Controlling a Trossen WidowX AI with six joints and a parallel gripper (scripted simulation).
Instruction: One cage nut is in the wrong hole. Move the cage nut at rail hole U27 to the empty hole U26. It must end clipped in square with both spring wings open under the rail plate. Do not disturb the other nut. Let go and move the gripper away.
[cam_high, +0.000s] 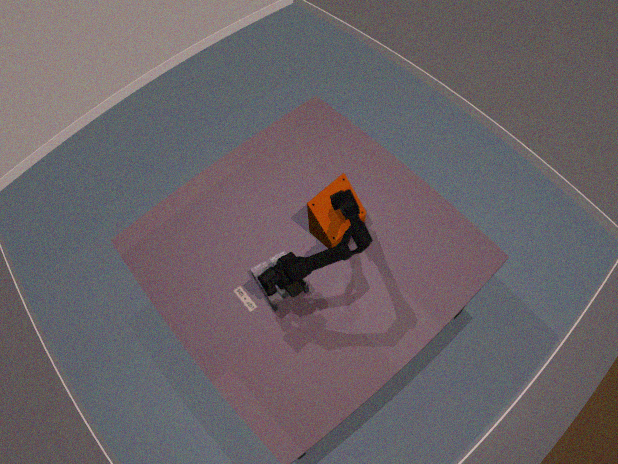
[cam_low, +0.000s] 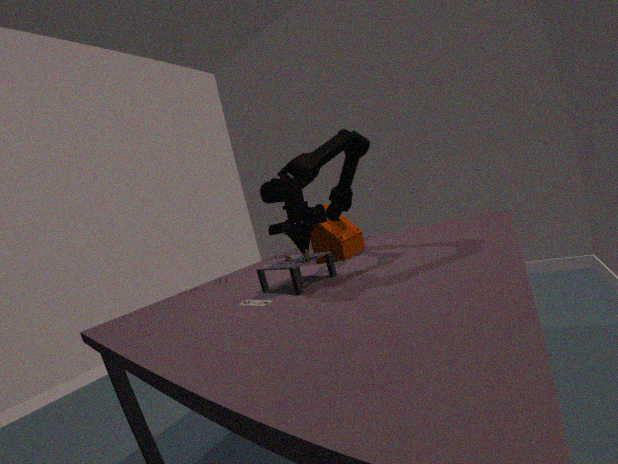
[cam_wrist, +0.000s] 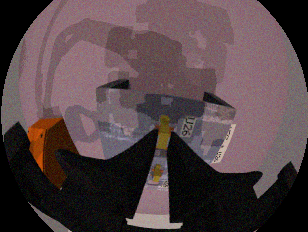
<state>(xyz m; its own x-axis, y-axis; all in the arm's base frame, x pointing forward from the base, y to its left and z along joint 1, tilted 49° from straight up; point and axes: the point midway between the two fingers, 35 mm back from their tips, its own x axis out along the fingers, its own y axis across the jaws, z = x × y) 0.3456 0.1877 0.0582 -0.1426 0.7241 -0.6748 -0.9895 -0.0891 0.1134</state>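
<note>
A: Where's the WidowX AI gripper (cam_high: 280, 286) (cam_low: 305, 251) (cam_wrist: 164, 132) working, approx.?

B: Low over the raised rail plate (cam_high: 261, 268) (cam_low: 281, 265) (cam_wrist: 115, 137), pointing steeply down. Its fingers are clamping the yellow cage nut (cam_low: 306, 253) (cam_wrist: 164, 139), which is showing upright between the tips, next to the U26 label (cam_wrist: 185, 127). The other cage nut (cam_low: 289, 258) (cam_wrist: 157, 173) is sitting apart on the plate, appearing between the fingers in the wrist view.

A: So it's going into U26?

B: Prob. seating there, IMO, but the hole is hiding behind nut & fingers. Can't tell if the nut is hovering, entering or already clipping in; wings aren't showing either.

A: What's good technique now?

B: Keeping the grip firm, squaring the nut to the hole w/ no twist, then pressing straight down, slow, till both spring wings are opening under the plate. If one edge is riding high, easing up a bit & re-squaring, not forcing.

A: And the release?

B: Only once it's sitting flush. Opening just enough, as wide fingers could be nudging nut no. 2, then lifting straight up & moving away. The printed card (cam_high: 245, 299) (cam_low: 255, 302) (cam_wrist: 224, 144) is lying beside the plate, well out of the way.
</note>
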